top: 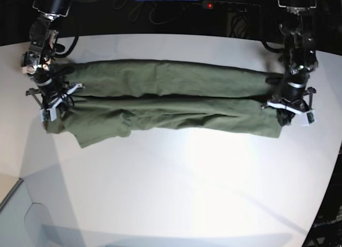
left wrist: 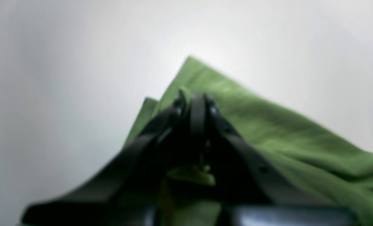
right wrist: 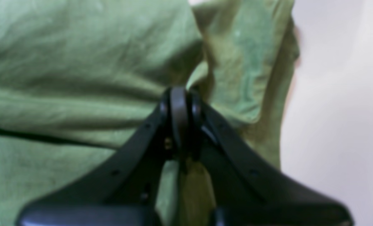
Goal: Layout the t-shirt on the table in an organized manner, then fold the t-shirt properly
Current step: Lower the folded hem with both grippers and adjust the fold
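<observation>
White table, folded green t-shirt lying across.

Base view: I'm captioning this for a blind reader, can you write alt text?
An olive-green t-shirt lies stretched in a long folded band across a white table, pinched at each end by a closed black tool. The right tool grips the sleeve end at the picture's left, the left tool the other end.

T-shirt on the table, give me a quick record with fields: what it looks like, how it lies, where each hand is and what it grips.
item: olive-green t-shirt
surface: white table
lay: stretched sideways in a long band, folded lengthwise, a crease along the middle
left hand: shut on the t-shirt at the base view's right end
right hand: shut on the t-shirt at the base view's left end, by a sleeve
collar: not visible
</observation>
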